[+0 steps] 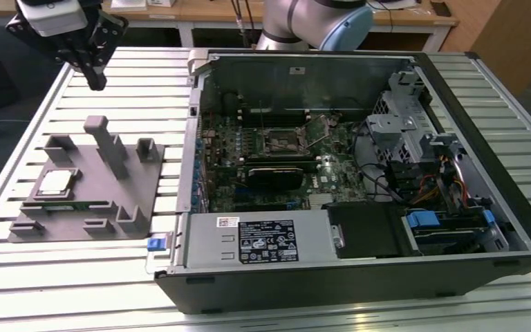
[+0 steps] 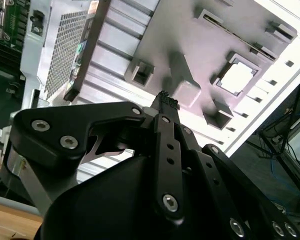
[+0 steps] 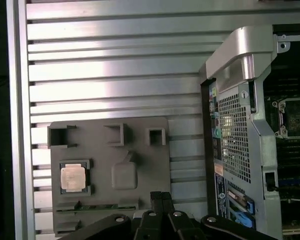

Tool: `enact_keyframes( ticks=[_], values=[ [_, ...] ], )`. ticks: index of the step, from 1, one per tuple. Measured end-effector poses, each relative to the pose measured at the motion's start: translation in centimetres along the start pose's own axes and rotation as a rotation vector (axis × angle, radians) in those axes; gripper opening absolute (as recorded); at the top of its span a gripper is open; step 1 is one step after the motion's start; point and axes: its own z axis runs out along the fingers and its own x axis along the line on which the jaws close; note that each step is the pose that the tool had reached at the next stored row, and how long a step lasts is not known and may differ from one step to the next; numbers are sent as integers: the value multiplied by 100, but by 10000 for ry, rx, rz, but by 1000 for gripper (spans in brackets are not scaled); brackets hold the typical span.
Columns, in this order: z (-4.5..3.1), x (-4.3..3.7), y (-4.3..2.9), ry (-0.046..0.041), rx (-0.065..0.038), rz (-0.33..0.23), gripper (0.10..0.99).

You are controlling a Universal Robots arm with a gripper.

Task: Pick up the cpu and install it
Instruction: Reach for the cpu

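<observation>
We see the cpu [image 1: 55, 183] [image 2: 238, 77] [image 3: 72, 177], a small flat square chip with a silvery-white top, lying face up in a shallow square pocket of the grey plastic fixture with upright blocks [image 1: 86, 207] [image 3: 100, 150]. It sits well below the pincer [image 1: 97, 84] [image 2: 165, 100] [image 3: 161, 196] and apart from it, past the fixture's tall blocks. The fixture rests on the slatted aluminium desk [image 1: 63, 277] [image 3: 115, 65].

Beside the fixture, farther from the pincer, a black open computer case [image 1: 339, 283] lies on its side, with the square black motherboard socket [image 1: 279, 142] exposed inside. Behind the desk stand a wooden bench [image 1: 210, 10] and a wooden panel [image 1: 505, 34]; the floor around is dark.

The grey-and-blue arm [image 1: 330, 24] rises behind the case. The pincer hangs fingers-down over the desk, its two fingers pressed together with nothing between them.
</observation>
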Motion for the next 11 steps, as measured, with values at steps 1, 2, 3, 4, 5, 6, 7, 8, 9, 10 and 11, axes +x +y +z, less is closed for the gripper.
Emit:
enact_keyframes(
  ticks=[1,2,3,4,5,6,7,8,9,10,11],
  values=[
    [1,30,2,-1,-1,1,106],
    [2,58,6,-2,-1,2,106],
    [3,92,15,-1,-1,3,106],
    [4,128,28,-1,-1,1,106],
    [5,166,38,-1,-1,1,106],
    [6,205,45,-2,-1,0,106],
    [7,240,50,-1,-1,1,106],
    [7,274,52,0,0,2,106],
    [9,312,51,1,0,2,106],
    [11,351,48,-1,-1,1,106],
    [13,392,45,-1,-2,1,106]
  ],
)
